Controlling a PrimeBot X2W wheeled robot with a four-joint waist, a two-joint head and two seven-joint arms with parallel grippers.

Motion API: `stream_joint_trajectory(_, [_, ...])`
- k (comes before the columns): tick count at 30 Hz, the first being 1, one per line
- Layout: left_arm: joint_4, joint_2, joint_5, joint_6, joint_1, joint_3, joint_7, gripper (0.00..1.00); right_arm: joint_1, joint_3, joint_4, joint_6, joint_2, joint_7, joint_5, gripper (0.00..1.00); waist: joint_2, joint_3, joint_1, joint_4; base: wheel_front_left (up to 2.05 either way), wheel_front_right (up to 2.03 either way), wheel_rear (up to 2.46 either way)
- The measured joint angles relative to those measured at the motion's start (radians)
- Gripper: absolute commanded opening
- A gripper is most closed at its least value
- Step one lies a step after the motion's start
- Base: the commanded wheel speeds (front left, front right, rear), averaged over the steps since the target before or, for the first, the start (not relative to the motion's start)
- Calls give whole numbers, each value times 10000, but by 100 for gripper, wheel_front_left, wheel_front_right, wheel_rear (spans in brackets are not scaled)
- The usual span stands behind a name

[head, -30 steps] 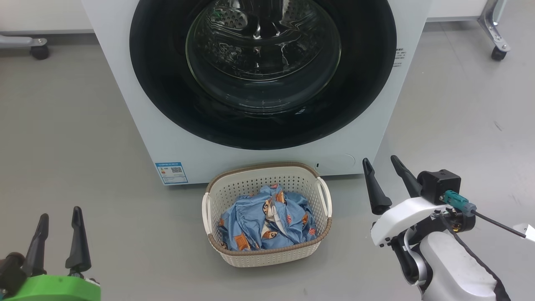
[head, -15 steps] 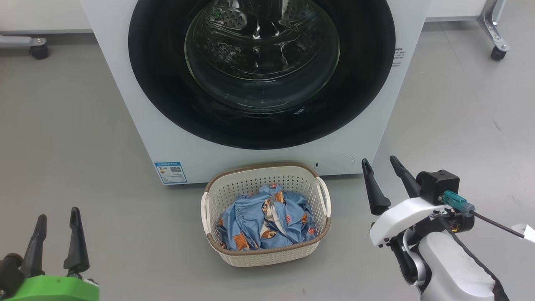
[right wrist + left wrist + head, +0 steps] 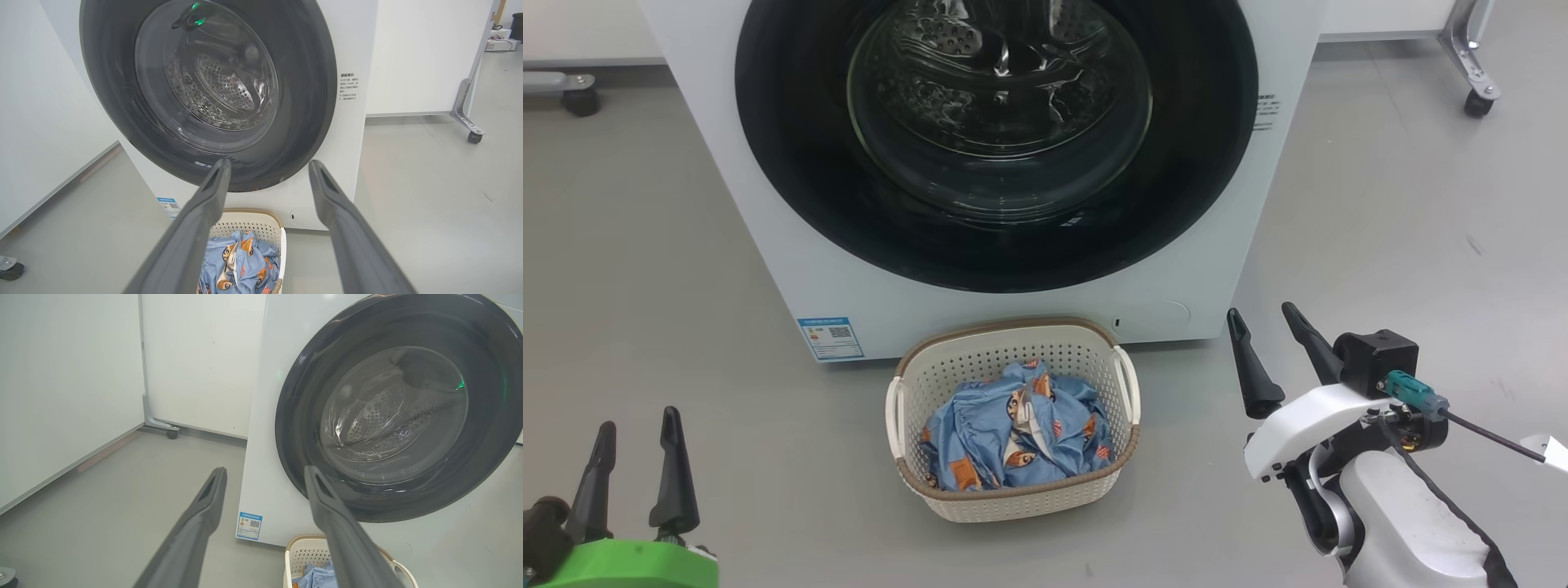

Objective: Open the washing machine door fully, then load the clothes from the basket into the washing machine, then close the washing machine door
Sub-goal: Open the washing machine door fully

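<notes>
The white washing machine (image 3: 1168, 269) stands ahead with its round black-rimmed door (image 3: 792, 204) shut, the steel drum visible through the glass bowl (image 3: 1001, 106). On the floor just in front sits the cream perforated basket (image 3: 1013, 500) holding the light blue printed clothes (image 3: 1013, 437). My left gripper (image 3: 636, 425) is open at the lower left, well left of the basket. My right gripper (image 3: 1262, 320) is open at the right of the basket, beside the machine's lower right corner. Both are empty. The door (image 3: 300, 416) (image 3: 314, 81), basket (image 3: 304, 551) (image 3: 249, 226) and clothes (image 3: 241, 265) also show in the wrist views.
Grey floor lies on both sides of the machine. A wheeled white panel leg (image 3: 1470, 73) stands at the back right, and a caster (image 3: 576, 94) at the back left. A blue label (image 3: 832, 337) is on the machine's lower left front.
The head view has shifted, so machine and basket sit further left in it. Both grippers stay open and keep their places.
</notes>
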Motion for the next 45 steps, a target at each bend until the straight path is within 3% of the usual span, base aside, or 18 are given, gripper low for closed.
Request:
stream_joint_trajectory(22, [-161,-142,-44,-96,-5,81,0,100,-1,-138,48,10,35,0,-63,100,0,15,0,-92,62,62,-123])
stream_joint_trajectory(45, [-119,-176,-42,-176,1,31,0,100,-2,-144,188,100,33,0,-123,100,0,-69,0,-11,14,14,-28])
